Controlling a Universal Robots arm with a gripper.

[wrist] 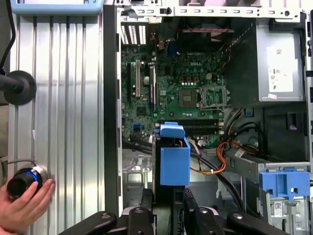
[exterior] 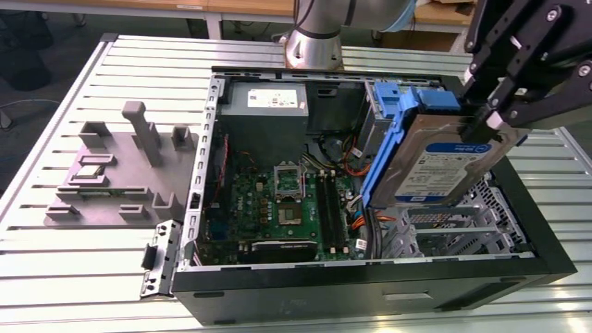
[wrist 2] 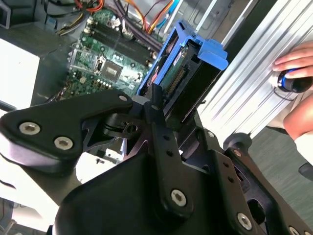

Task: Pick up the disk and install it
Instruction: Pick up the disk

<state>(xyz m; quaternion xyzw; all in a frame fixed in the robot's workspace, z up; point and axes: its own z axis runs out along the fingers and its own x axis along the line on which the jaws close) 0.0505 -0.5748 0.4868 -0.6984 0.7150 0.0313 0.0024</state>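
My gripper (exterior: 486, 125) is clenched on the disk (exterior: 442, 166), which hangs tilted below it, long axis sloping down toward the drive cage (exterior: 453, 232) beneath.

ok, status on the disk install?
Gripper shut on the disk. Disk tilted above the drive cage, not seated. Orange cables beside the cage; person's hand at the table edge, off the case.
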